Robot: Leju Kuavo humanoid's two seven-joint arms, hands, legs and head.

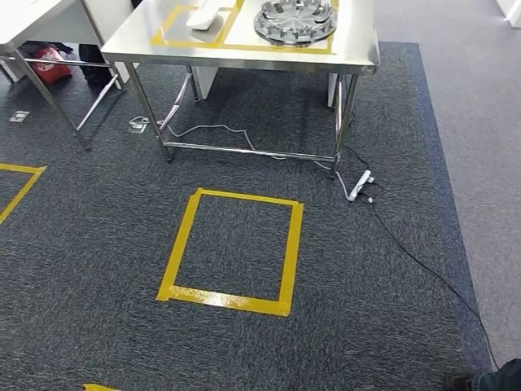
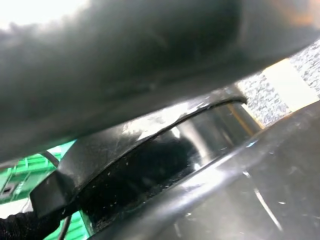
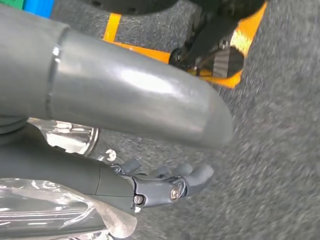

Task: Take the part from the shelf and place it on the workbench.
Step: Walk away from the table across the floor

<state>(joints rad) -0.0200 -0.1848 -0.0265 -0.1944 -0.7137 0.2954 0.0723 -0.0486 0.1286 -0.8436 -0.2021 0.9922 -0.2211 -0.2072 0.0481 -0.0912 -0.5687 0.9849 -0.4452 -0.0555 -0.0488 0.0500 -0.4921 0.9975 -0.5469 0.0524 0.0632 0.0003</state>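
Observation:
The steel workbench (image 1: 123, 47) stands ahead at the top of the head view. On it lie a round silver ribbed disc (image 1: 296, 19) and a white piece (image 1: 204, 15) inside yellow tape outlines. In the right wrist view my right hand (image 3: 151, 165) hangs over the carpet. Its grey fingers are open and empty. The left wrist view is blurred and dark, with glossy black surfaces, so my left hand cannot be made out.
A yellow tape square (image 1: 236, 251) marks the dark carpet before the bench. A power strip (image 1: 359, 184) and a black cable (image 1: 424, 265) lie to the right of it. A second table (image 1: 31, 16) stands at the far left, with a red bag (image 1: 49, 63) under it.

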